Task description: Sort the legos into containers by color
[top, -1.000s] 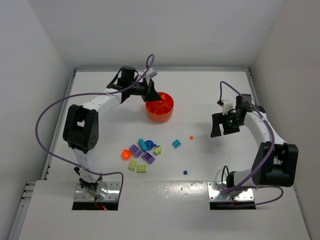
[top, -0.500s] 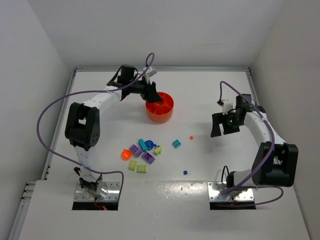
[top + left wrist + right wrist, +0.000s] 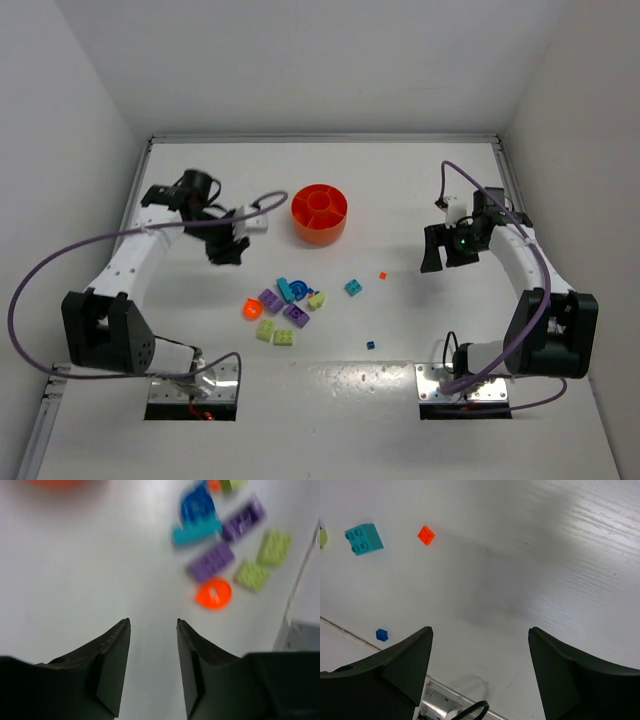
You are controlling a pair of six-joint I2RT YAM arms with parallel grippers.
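white tabletop (image 3: 400, 190) between white walls. only the overhead view shows the orange bowl (image 3: 320, 213) whole, well apart from the legos, which lie nearer the arms. it counts a cluster (image 3: 285, 312) of two purple, three lime, one blue, one teal and one round orange. the left wrist view blurs that cluster. the right wrist view shows three strays: teal brick (image 3: 364, 538), tiny orange piece (image 3: 425, 534), tiny blue piece (image 3: 381, 634). left gripper (image 3: 152, 625) slightly parted, empty; right gripper (image 3: 480, 635) spread wide, empty.
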